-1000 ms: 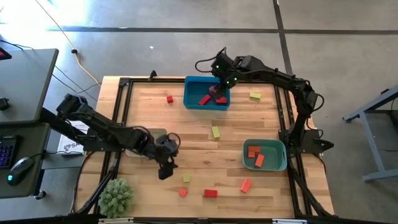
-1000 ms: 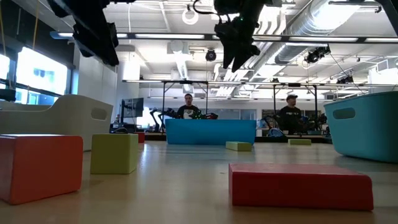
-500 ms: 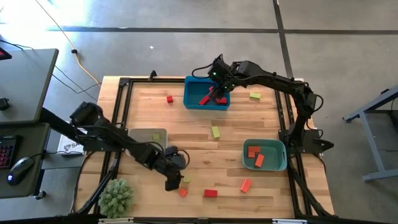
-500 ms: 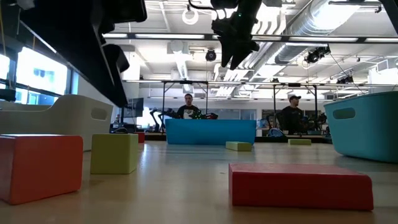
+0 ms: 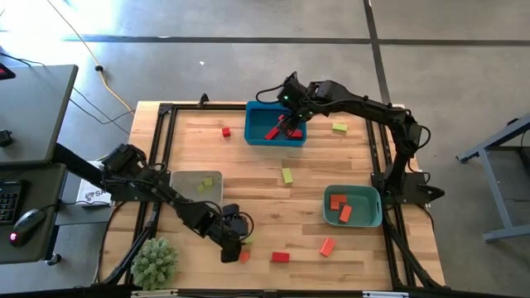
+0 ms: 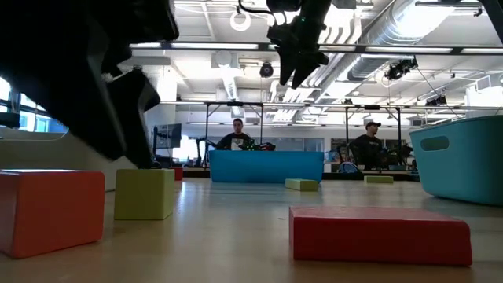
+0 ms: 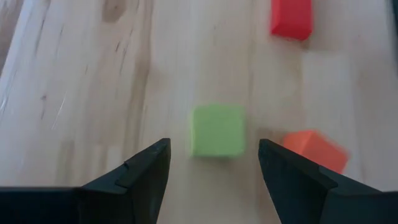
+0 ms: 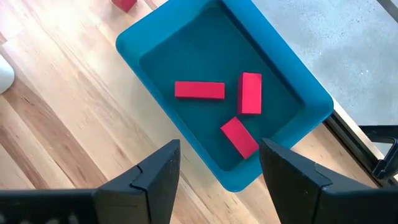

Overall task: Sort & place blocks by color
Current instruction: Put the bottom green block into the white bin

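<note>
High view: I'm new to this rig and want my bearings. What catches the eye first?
The left gripper, open, hangs low near the table's front edge, with a green block lined up between its fingers. The right gripper, also open, hangs over the blue tray at the far side, which holds three red blocks. A teal tray on the right holds orange ones.

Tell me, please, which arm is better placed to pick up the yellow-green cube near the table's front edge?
The left. Its open gripper is lined up on the yellow-green cube, while the right gripper hangs over the far blue tray.
</note>
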